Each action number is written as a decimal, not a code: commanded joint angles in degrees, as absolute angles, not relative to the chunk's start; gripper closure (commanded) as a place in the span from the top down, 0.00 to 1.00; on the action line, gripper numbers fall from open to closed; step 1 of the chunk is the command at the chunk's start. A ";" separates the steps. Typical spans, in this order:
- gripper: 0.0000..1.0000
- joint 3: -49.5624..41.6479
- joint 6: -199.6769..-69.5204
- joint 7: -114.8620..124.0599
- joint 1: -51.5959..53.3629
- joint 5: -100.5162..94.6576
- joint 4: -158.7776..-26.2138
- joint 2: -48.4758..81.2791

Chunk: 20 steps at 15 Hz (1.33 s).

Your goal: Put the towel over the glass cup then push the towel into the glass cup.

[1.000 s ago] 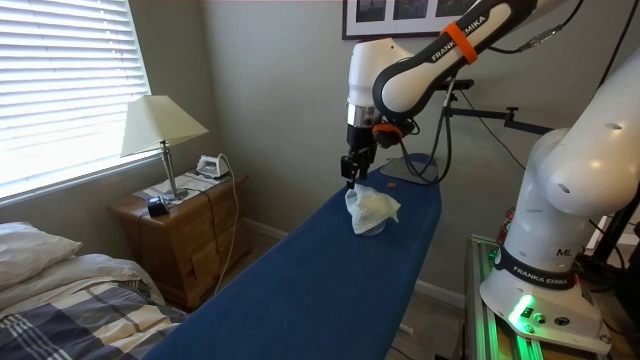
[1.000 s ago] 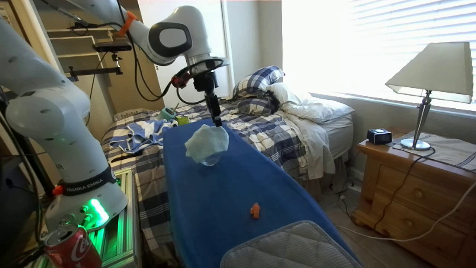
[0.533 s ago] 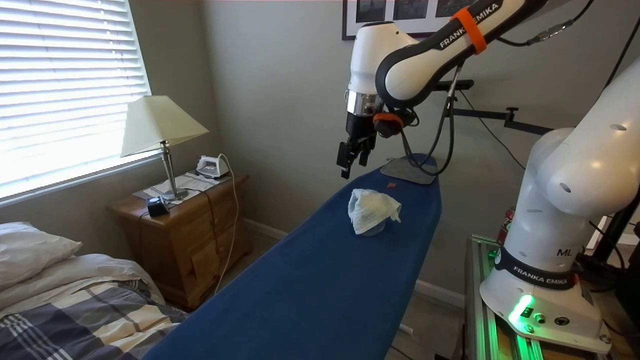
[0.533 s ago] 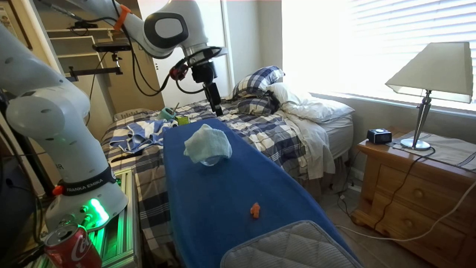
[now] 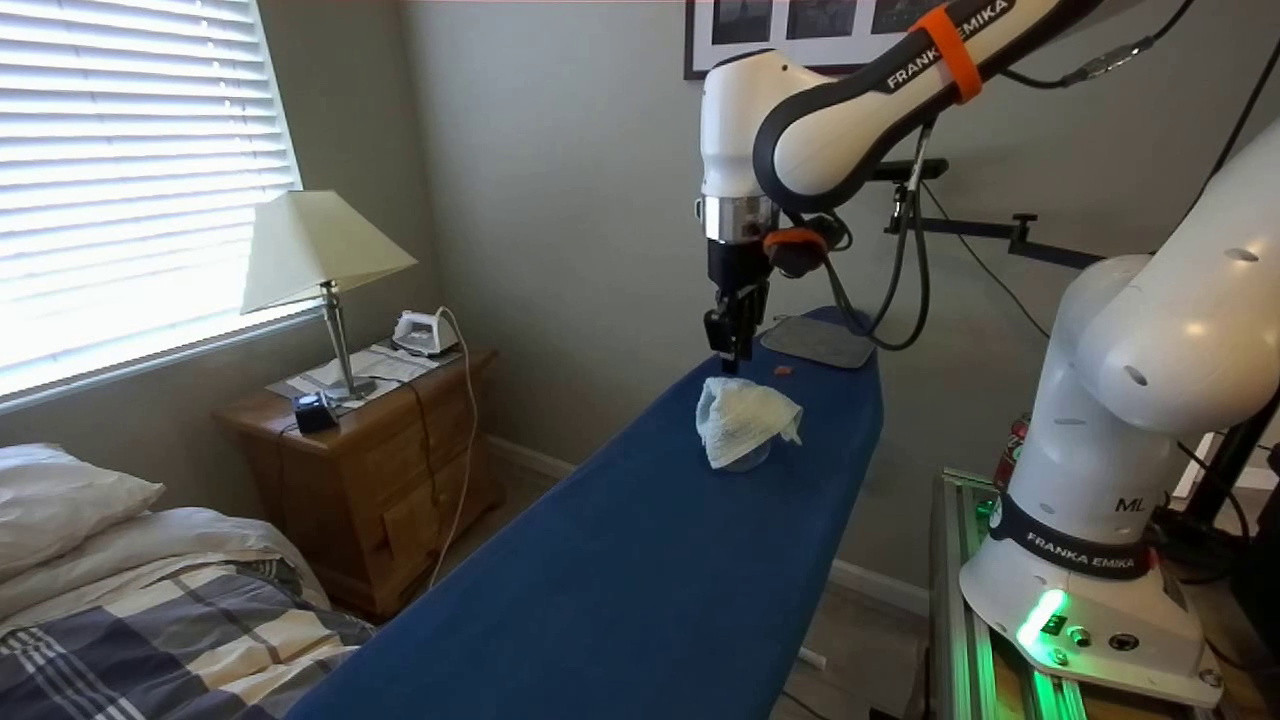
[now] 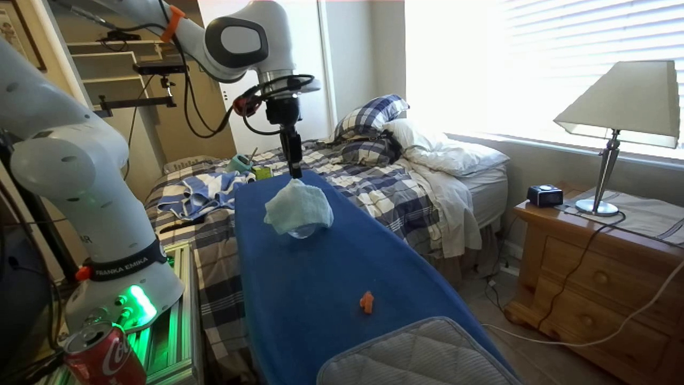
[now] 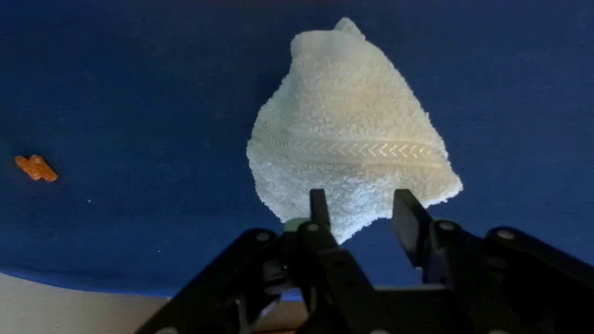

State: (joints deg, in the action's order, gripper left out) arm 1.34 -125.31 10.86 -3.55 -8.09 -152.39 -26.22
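Observation:
A pale, whitish-green towel (image 5: 745, 418) lies draped over the glass cup (image 5: 748, 461) on a blue ironing board. In both exterior views only the cup's lower part shows; the cup (image 6: 303, 231) stands under the towel (image 6: 298, 207). In the wrist view the towel (image 7: 348, 106) hides the cup fully. My gripper (image 7: 360, 191) is open and empty, its two fingers apart with nothing between them. In both exterior views the gripper (image 5: 729, 362) points down, above the towel's edge on the bed and lamp side; it also shows here (image 6: 295, 174).
A small orange object (image 6: 366, 302) lies on the ironing board (image 6: 310, 283). A grey quilted pad (image 6: 417, 355) covers the board's narrow end. A soda can (image 6: 104, 353) stands by the robot base. A nightstand (image 5: 350, 470) with a lamp stands beside the board.
A second ago the fingers were at the towel's edge. They rose and opened away from it, then came back over and lower, closer together. The towel's released edge has dropped and hangs on the cup.

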 commanded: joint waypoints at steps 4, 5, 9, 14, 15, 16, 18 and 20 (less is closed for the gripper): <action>0.00 -0.31 -125.67 5.07 -3.19 -7.17 -152.20 -22.36; 0.00 -0.58 -126.09 4.30 -3.17 -7.09 -152.44 -21.82; 0.00 -1.29 -128.87 1.77 -3.26 -7.54 -153.51 -20.42; 0.00 -1.66 -133.96 -0.88 -2.90 -7.28 -154.69 -19.18; 0.00 -1.61 -135.46 -1.24 -2.78 -7.17 -155.11 -18.95; 0.00 -1.49 -136.79 -1.45 -2.75 -7.30 -155.53 -18.71; 0.00 -1.35 -138.96 -1.83 -2.62 -7.32 -156.29 -18.08; 0.00 -1.32 -140.64 -2.17 -2.55 -7.31 -156.98 -17.64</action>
State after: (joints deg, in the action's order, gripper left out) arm -0.79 -137.31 -0.62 -3.27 -8.09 -155.75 -18.67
